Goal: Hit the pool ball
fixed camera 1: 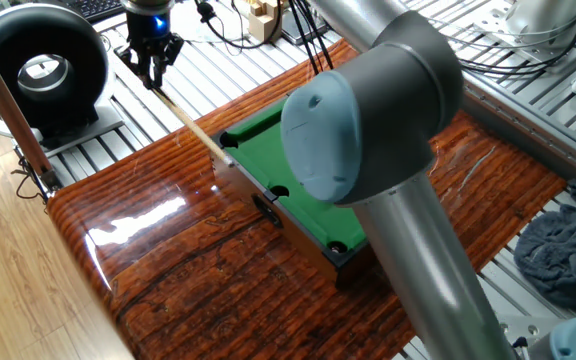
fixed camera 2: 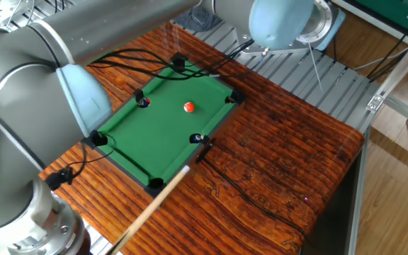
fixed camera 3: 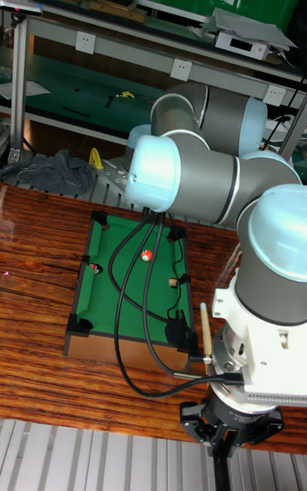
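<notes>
The pool ball (fixed camera 2: 188,108) is a small orange-red ball on the green felt of the mini pool table (fixed camera 2: 154,138), nearer its far end; it also shows in the tall view (fixed camera 3: 147,255). In one fixed view my arm's elbow (fixed camera 1: 368,130) hides it. My gripper (fixed camera 1: 154,78) is shut on the butt of a pale wooden cue stick (fixed camera 1: 193,128). The cue (fixed camera 2: 154,205) slants toward the table, its tip at the near corner pocket, well short of the ball.
Black cables trail from my arm over the felt (fixed camera 3: 136,320), and another lies on the glossy wooden tabletop (fixed camera 2: 246,198). A black round device (fixed camera 1: 38,70) stands left of the gripper. A grey cloth (fixed camera 1: 568,250) lies off the tabletop's right side.
</notes>
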Controlling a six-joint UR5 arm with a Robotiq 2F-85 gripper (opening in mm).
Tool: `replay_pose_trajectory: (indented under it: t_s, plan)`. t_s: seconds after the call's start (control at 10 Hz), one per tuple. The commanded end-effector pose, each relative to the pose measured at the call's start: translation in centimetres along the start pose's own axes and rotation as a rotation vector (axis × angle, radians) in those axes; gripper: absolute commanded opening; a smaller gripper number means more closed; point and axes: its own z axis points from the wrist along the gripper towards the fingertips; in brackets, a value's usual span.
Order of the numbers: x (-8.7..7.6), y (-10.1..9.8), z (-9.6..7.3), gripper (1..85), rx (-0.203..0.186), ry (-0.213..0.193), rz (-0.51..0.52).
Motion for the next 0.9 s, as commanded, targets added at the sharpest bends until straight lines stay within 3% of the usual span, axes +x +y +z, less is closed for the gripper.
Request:
replay_pose_trajectory:
  t_s: [0.0, 0.5, 0.8]
  plan:
    - [-0.6, -1.3, -0.8, 1.3, 0.047, -0.009, -0.058]
    - [-0.1, -3.3, 0.4, 1.3, 0.106, -0.09, -0.121]
    - [0.2, -3.2, 0.4, 1.3, 0.108, -0.092, -0.13]
